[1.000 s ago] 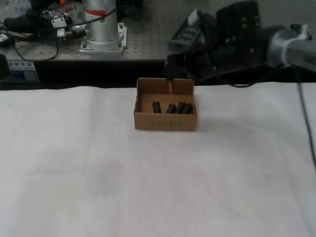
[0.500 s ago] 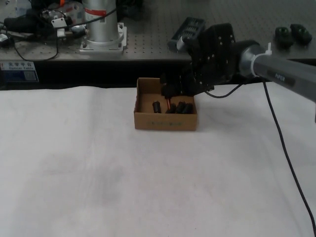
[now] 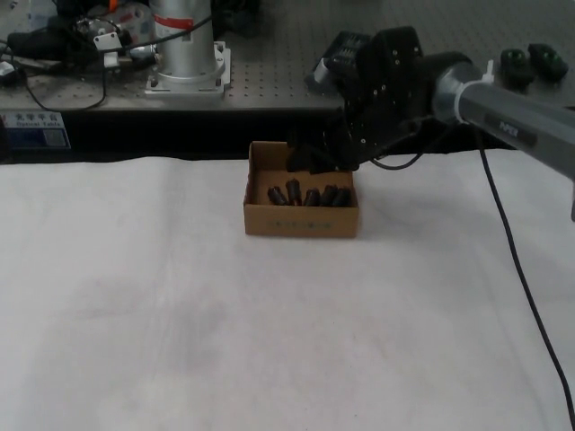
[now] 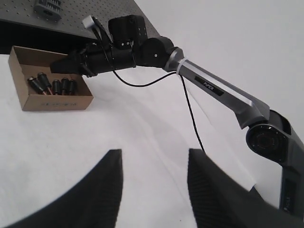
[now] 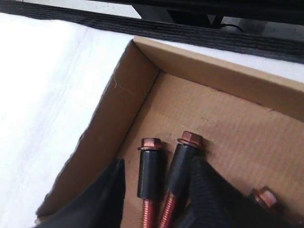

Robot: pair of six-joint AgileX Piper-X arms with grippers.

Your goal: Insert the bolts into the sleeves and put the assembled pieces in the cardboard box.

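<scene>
right gripper spread wide above cardboard box (five sleeved bolts loose inside); left gripper parted over cloth.

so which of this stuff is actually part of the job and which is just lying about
Job in hand:
- cardboard box
- sleeved bolts lying inside it
- right gripper, open over the box

Just lying about, on the rear bench:
- metal post
- blue label
- ridged black block

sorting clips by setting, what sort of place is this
Probably a robotics lab: a drilled metal table behind the cloth-covered bench, and a robot arm at a cardboard box.
</scene>
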